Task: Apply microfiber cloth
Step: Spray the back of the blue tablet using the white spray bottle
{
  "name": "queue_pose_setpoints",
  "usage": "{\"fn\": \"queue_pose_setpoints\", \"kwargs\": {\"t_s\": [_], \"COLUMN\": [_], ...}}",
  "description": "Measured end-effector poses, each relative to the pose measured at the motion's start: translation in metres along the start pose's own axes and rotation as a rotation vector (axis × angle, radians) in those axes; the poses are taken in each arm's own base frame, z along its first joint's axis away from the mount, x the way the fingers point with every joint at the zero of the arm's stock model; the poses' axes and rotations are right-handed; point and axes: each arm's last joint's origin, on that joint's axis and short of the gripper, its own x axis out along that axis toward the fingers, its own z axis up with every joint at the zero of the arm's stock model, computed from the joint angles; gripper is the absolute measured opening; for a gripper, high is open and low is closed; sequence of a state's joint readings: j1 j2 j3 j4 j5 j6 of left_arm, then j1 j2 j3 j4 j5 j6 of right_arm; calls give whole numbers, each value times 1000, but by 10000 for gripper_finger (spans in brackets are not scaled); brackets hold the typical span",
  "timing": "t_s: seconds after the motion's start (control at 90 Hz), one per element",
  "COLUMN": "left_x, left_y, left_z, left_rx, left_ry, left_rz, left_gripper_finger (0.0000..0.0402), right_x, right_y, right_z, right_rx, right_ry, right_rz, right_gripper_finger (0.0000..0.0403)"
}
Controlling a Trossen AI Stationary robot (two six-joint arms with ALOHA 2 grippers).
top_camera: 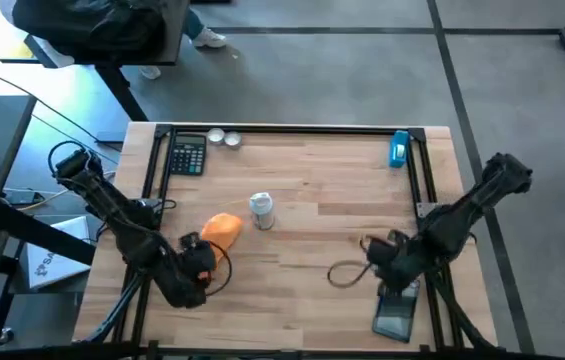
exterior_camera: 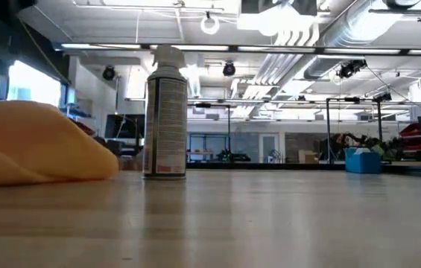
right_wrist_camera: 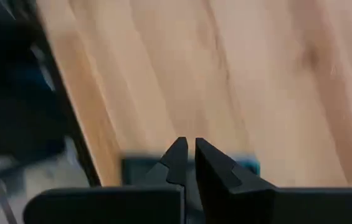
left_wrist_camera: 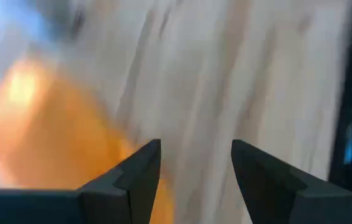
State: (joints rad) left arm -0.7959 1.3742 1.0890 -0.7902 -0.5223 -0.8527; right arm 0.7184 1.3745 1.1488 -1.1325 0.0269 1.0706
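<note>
Nearest the low camera, the microfiber cloth [exterior_camera: 35, 145] lies crumpled on the table [top_camera: 302, 200], left of the spray can [top_camera: 261, 209]. The left gripper [left_wrist_camera: 195, 168] hovers just beside it, jaws parted and empty — it should settle squarely over the bunched fold before closing. Further right, the right gripper [right_wrist_camera: 190, 163] waits nearly closed, holding nothing, above a dark device [top_camera: 396, 318] — mostly hidden
</note>
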Motion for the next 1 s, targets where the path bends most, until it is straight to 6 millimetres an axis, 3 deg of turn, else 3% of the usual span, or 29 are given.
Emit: {"fn": "queue_pose_setpoints", "kwargs": {"t_s": [0.1,0.2,0.367,0.556,1.0], "left_x": [4,12,23,36,58], "left_y": [-15,-25,-27,-24,-11], "left_z": [14,20,23,24,31], "left_rx": [42,140,198,205,224], "left_ry": [-279,-362,-376,-348,-304], "left_rz": [-4,-27,17,63,139], "left_gripper_finger": [176,176,176,176,176], "right_x": [23,45,72,92,119], "right_y": [1,1,-6,-13,-33], "right_z": [-11,-19,-28,-33,-36], "right_rx": [9,8,19,28,166], "right_ry": [124,222,341,348,267], "right_rz": [-104,-155,-184,-140,-167], "right_gripper_finger": [0,0,0,0,0]}}
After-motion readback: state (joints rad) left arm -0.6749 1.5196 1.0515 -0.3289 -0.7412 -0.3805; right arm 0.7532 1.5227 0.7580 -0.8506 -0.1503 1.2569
